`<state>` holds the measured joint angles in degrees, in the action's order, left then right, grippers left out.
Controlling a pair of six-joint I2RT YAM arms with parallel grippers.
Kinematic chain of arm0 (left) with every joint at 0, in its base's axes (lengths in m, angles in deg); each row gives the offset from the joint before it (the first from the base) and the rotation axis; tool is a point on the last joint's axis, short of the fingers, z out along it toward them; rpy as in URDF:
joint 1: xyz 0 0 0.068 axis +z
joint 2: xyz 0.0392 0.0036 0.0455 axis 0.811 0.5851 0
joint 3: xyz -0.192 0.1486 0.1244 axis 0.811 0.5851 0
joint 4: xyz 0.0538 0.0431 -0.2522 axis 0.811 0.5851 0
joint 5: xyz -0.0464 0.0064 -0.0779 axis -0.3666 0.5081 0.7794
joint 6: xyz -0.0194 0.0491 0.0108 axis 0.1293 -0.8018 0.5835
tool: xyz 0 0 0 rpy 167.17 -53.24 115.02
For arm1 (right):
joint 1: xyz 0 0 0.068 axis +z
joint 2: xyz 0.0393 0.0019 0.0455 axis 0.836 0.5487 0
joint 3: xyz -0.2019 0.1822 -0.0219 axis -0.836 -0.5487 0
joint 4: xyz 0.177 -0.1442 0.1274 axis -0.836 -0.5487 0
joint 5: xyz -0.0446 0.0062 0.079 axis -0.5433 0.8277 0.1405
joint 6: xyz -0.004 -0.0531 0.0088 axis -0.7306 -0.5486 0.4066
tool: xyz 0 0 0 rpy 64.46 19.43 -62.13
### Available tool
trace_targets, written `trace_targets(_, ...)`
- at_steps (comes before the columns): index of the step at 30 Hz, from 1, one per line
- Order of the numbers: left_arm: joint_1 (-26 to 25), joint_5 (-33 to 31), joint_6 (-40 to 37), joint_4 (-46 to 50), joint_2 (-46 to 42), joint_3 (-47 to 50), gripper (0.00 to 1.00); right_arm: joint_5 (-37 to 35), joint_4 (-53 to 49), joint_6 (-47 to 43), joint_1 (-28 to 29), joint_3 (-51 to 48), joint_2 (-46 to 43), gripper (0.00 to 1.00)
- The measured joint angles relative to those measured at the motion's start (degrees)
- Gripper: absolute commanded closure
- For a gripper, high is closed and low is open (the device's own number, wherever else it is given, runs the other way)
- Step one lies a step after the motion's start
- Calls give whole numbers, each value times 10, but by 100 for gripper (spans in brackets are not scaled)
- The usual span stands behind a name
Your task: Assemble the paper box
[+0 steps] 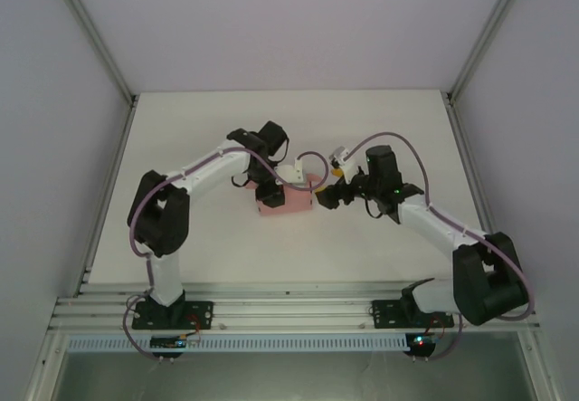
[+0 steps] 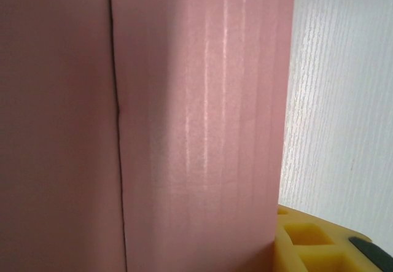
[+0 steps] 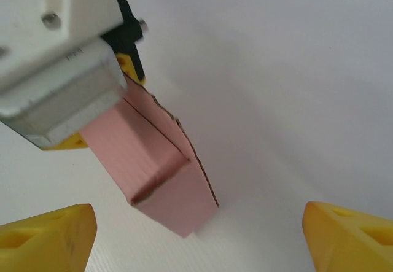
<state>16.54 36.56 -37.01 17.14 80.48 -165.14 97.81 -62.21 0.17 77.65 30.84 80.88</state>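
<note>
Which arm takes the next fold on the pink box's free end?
Right, probably: the right gripper, open and empty, faces the paper box's free end; the left gripper is busy clamping it.

Upper left, the left gripper (image 3: 92,109) clamps the pink paper box (image 3: 153,161), slanting down to centre frame; right gripper (image 3: 196,241), yellow fingertips (image 3: 49,235) wide apart at the bottom corners, clear of it

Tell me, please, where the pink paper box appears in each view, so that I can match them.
Top external: paper box at the middle of the table, under the left gripper.
Left wrist: left and middle, very close.
Right wrist: centre, sticking out of the left gripper.
Shared landmark: its yellow fingers beside the box.
</note>
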Motion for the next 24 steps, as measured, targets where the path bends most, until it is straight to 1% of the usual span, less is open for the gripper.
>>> trace_targets(1,0,-1,0,1,5,-2,59,5,1,-2,0,7,8,21)
trace_targets(4,-1,-2,0,2,18,-5,57,10,1,-4,0,26,28,25)
trace_targets(7,-2,-2,0,0,19,-7,53,13,-5,-7,1,50,47,27)
trace_targets(14,-4,0,0,-12,18,-3,49,43,-17,-12,1,73,84,38)
trace_targets(15,-4,0,0,-14,17,0,49,45,-18,-13,1,75,90,41)
trace_targets(17,-4,0,0,-16,17,0,49,47,-23,-14,1,80,99,55)
trace_targets(19,-4,0,0,-18,17,1,49,48,-29,-18,1,83,102,58)
trace_targets(20,-4,0,0,-19,17,2,49,48,-32,-20,1,84,102,62)
trace_targets(21,-4,0,0,-20,17,2,49,48,-35,-22,1,85,102,70)
trace_targets(23,-4,0,0,-23,17,3,49,45,-42,-20,2,89,102,82)
trace_targets(24,-4,0,0,-24,17,3,49,41,-47,-21,2,92,102,85)
